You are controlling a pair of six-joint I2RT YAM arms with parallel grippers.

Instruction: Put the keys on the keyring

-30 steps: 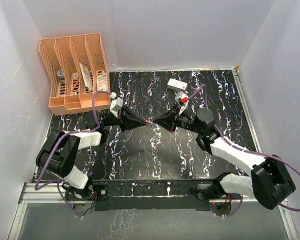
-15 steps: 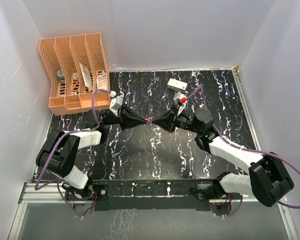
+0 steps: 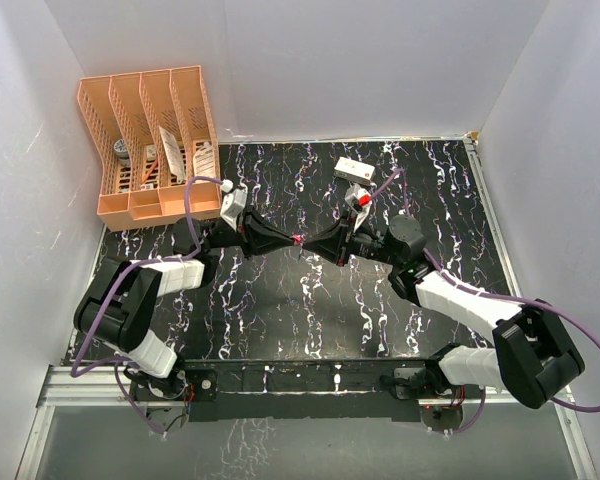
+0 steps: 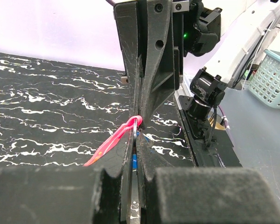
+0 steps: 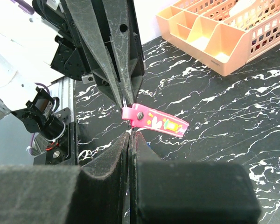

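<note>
Working in the air over the desk (image 3: 280, 300), just to the right of the orange rack (image 3: 150, 140) in the top view and a little nearer to the arm bases. Seen there tip to tip: left hand (image 3: 288, 241) and right hand (image 3: 313, 244), both clenched. Gripping in the left hand the keyring, by its thin metal ring next to the pink tag. Pinching in the right hand something thin and metallic; cannot tell whether ring wire or key tip. Holding between them, exactly at the meeting point, so also right of the rack and off the desk, the keyring's pink tag (image 5: 154, 121), its riveted end round a small wire loop. Seems to be the threading step, with the keyring's own pink tag at the loop and the blue key not surely on. To do it well: keep both grips firm, keep the two tips on one line, and move only one hand, slowly. Push the key hole along the wire of the ring, not across it, and turn a little instead of pulling. Avoid opening either hand before seeing the key hang free from the ring. Trust the wrist views more than the top view, too far for such small parts. Beware of slipping: thin metal between soft pads, easy to twist out and drop on the desk.
</note>
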